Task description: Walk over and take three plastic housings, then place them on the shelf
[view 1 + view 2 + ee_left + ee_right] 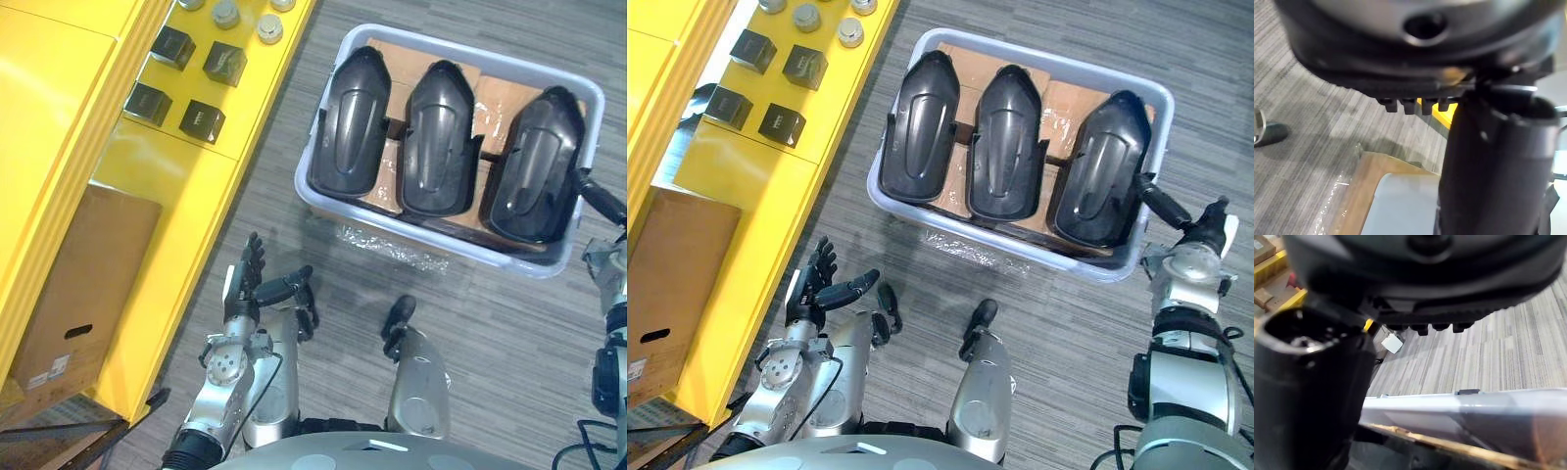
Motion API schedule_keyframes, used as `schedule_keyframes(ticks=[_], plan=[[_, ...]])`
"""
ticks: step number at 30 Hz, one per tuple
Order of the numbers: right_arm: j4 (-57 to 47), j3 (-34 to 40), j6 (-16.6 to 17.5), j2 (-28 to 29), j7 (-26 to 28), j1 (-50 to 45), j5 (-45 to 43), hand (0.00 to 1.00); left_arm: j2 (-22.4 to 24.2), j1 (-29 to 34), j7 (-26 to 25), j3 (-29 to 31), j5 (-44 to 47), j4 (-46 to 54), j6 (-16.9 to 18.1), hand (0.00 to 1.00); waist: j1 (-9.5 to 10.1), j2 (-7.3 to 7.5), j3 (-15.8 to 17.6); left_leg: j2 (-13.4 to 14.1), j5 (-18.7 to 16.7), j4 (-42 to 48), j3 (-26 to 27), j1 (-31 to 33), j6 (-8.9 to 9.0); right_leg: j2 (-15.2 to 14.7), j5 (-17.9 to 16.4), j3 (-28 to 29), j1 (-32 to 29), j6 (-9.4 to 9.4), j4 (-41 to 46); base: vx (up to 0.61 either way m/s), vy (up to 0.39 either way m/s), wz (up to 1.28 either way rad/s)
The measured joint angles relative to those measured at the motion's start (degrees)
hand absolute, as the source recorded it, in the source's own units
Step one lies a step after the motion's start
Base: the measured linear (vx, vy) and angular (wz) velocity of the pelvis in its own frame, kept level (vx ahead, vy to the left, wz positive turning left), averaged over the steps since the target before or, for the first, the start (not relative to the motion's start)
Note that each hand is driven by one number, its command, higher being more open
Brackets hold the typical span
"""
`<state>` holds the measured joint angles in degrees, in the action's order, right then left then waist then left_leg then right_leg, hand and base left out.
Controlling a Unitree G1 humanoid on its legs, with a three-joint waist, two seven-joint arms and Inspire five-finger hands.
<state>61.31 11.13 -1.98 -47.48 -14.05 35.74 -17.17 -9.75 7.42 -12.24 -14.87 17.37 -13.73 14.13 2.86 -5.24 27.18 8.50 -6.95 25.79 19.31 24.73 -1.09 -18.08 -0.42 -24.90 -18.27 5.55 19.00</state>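
Housings [436, 137] glossy black, tote [490, 61] pale lavender-grey with brown cardboard liner [495, 98], shelf [167, 186] bright yellow, floor [490, 333] grey with fine lighter streaks.

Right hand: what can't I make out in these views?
Right hand: cut off by the left eye view's right edge; whether it touches the rightmost black plastic housing cannot be told.
Right wrist view: the hand's blurred bulk blocks the contact spot; the pale grey plastic bin's rim shows past it.
Grey round parts on the yellow shelf: some cut by the top edge, too small to identify.
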Motion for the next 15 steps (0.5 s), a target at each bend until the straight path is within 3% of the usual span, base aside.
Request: schedule_keyframes(ticks=[5, 10, 14, 15], plan=[[5.8, -1.8, -1.3, -0.6, 1.2, 4.2, 0.0, 1.00, 0.1, 0.0, 0.9, -1.2, 0.0, -2.6, 0.7, 1.00, 0.18, -0.26, 0.1, -0.1, 0.5, 0.2, -0.2, 1.5, -0.20, -0.4, -0.2, -0.1, -1.7, -0.21, 1.2, 0.00, -0.004, 0.04], [9.9, -4.8, -2.5, -5.1, 1.5, 9.4, 0.0, 1.00, 0.4, 0.0, 1.3, -3.3, 0.3, -3.2, 0.7, 1.00, 1.34, -2.71, 1.3, -0.1, 0.7, 1.4, -0.9, 3.4, -0.56, -0.8, -0.6, -0.5, -3.5, -0.38, 3.0, -0.03, -0.004, 0.05], [10.0, -8.9, -4.1, -6.3, 1.7, 13.9, 0.0, 1.00, 0.4, 0.0, 0.2, -3.6, 2.3, -4.3, 0.7, 1.00, 1.62, -3.02, 1.3, 0.2, 0.9, 2.1, -1.1, 4.9, -0.65, -0.7, -0.7, -0.4, -5.0, -0.69, 3.8, -0.03, -0.017, -0.01], [10.2, -10.1, -4.9, -6.6, 2.0, 15.5, 0.0, 0.00, 0.4, 0.0, -0.2, -3.9, 2.7, -4.3, 0.7, 1.00, 1.72, -3.03, 1.3, 0.2, 1.0, 2.2, -1.1, 5.3, -0.70, -0.7, -0.7, -0.4, -5.5, -0.70, 3.8, 0.00, 0.000, 0.00]])
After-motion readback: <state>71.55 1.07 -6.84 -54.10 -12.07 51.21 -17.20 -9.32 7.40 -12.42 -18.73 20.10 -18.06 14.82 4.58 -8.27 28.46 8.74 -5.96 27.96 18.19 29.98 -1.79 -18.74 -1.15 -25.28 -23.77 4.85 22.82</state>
